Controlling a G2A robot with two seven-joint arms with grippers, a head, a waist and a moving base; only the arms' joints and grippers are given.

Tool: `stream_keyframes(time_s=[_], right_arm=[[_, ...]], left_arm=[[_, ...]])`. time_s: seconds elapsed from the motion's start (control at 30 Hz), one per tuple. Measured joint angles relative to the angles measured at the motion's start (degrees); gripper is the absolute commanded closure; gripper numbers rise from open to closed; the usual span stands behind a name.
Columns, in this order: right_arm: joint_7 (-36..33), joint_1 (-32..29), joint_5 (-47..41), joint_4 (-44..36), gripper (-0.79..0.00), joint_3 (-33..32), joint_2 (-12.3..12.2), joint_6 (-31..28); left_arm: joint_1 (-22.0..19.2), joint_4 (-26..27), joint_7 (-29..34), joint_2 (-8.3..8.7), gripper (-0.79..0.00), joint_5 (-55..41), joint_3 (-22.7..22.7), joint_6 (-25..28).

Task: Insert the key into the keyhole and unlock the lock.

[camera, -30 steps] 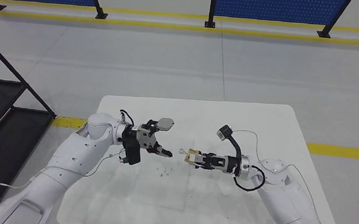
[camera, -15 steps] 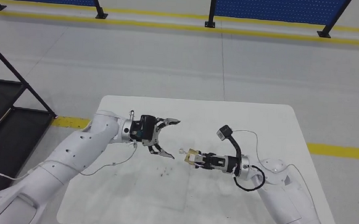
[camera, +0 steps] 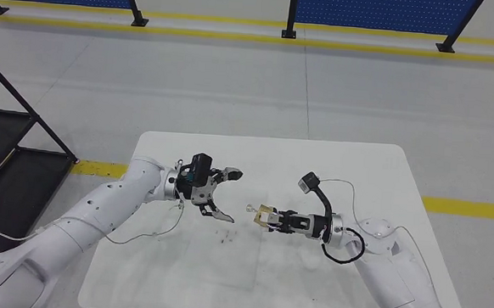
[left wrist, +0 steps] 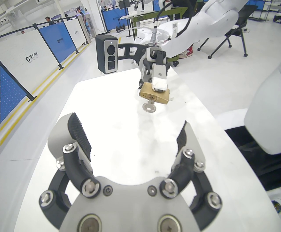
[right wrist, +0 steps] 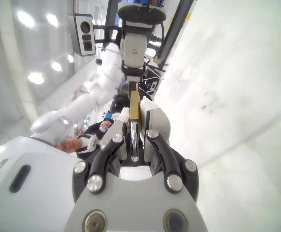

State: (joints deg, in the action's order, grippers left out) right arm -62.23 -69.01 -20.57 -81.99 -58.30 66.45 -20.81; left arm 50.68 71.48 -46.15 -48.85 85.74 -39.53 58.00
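Lock (left wrist: 154,94) is being clamped by right gripper (right wrist: 134,114), key (left wrist: 149,107) seated in it, bow toward 9 o'clock. Left gripper (camera: 231,197), fingers wide and empty, is being held at lock's 9 o'clock; bow is best pinched squarely, then turned without pulling.

Padlock (left wrist: 154,95): brass-yellow body, silver shackle (right wrist: 134,140). Key (left wrist: 149,107): silver. Bench (left wrist: 105,136): white. Left hand (left wrist: 129,129): grey metal, black ribbed pads (left wrist: 79,136).
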Motion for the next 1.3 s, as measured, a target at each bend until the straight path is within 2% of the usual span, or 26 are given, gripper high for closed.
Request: stream_keyframes(time_s=[0.27,0.43,0.53,0.63,0.7,0.8,0.9,1.03,1.07,1.17,1.3], right_arm=[[0.0,0.0,0.0,0.0,0.000,0.0,0.0,0.0],[0.0,0.0,0.0,0.0,0.000,0.0,0.0,0.0],[0.0,0.0,0.0,0.0,0.000,0.0,0.0,0.0],[0.0,0.0,0.0,0.0,0.000,0.0,0.0,0.0],[0.0,0.0,0.0,0.0,0.000,0.0,0.0,0.0],[0.0,0.0,0.0,0.0,0.000,0.0,0.0,0.0],[0.0,0.0,0.0,0.0,0.000,0.0,0.0,0.0],[0.0,0.0,0.0,0.0,0.000,0.0,0.0,0.0],[0.0,0.0,0.0,0.0,0.000,0.0,0.0,0.0],[0.0,0.0,0.0,0.0,0.000,0.0,0.0,0.0],[0.0,0.0,0.0,0.0,0.000,0.0,0.0,0.0]], left_arm=[[0.9,0.0,0.2,-0.09,-0.785,-2.6,0.1,-0.1],[0.0,0.3,5.5,0.61,-0.785,-20.5,2.9,0.0],[-2.1,1.2,12.7,1.64,-0.785,-34.5,6.6,0.0],[-5.7,3.9,23.3,3.03,-0.785,-49.6,10.3,0.0],[-7.4,4.4,29.2,3.87,-0.785,-57.6,12.0,0.0],[-9.9,4.3,41.4,4.94,-0.785,-73.0,15.1,0.0],[-12.6,2.6,57.8,5.60,-0.785,-90.3,17.8,0.0],[-15.5,-1.1,80.0,5.53,-0.785,-111.2,20.8,-0.4],[-16.2,-2.0,86.2,5.32,-0.785,-117.1,21.5,-1.6],[-17.5,-2.5,99.6,4.66,-0.785,-129.6,22.6,-7.7],[-17.3,-1.4,108.4,4.02,-0.785,-138.3,22.8,-15.9]])
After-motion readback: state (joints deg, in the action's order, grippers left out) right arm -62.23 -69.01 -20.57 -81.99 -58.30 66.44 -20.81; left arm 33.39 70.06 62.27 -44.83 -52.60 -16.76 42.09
